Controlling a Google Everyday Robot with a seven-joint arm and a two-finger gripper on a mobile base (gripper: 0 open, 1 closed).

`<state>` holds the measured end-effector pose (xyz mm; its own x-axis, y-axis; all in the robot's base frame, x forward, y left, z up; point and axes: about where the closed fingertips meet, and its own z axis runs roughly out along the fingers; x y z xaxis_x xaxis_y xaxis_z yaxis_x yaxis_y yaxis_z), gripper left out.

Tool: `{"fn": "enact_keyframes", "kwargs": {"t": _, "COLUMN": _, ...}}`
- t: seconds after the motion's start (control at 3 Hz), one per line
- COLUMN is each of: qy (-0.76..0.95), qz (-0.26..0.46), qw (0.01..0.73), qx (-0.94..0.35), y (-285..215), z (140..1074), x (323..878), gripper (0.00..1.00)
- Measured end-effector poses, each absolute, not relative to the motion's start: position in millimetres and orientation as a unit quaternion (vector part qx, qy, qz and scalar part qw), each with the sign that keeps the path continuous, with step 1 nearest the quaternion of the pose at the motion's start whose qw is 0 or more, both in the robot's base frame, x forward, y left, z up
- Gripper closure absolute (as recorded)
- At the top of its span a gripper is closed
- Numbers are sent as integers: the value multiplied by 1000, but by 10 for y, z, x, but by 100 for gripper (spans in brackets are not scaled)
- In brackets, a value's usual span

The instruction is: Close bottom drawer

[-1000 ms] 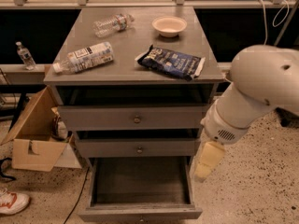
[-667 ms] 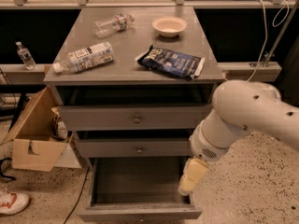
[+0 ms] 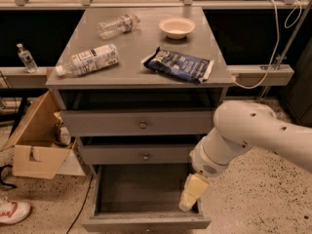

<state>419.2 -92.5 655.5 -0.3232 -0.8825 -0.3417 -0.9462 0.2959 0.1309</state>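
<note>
The bottom drawer [image 3: 146, 222] of the grey wooden cabinet [image 3: 73, 79] stands pulled out toward me, and its bare grey inside [image 3: 139, 188] shows. Its knob is hidden from this angle. The middle drawer [image 3: 145, 156] and the top drawer [image 3: 142, 125] sit further in, each with a small round knob. My gripper [image 3: 189, 199], pale yellow at the end of the white arm [image 3: 243, 133], hangs tip down over the open drawer's right side, just behind its front panel.
On the cabinet top lie two plastic bottles [image 3: 87, 60] [image 3: 117, 25], a white bowl [image 3: 176, 27] and a dark snack bag [image 3: 179, 64]. An open cardboard box [image 3: 36, 145] stands at the left, with a shoe [image 3: 12, 212] on the floor. A white cable [image 3: 273, 57] hangs at the right.
My arm has swung left and down from beside the cabinet's right edge. The gripper now hangs over the open bottom drawer's right side. The drawer has not moved.
</note>
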Motion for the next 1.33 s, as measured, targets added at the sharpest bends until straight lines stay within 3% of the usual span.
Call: {"fn": "enact_keyframes", "kwargs": {"t": 1.33, "qy": 704, "qz": 207, "qw": 152, "qx": -662, "y": -741, "z": 4977, "x": 4120, "gripper": 0}}
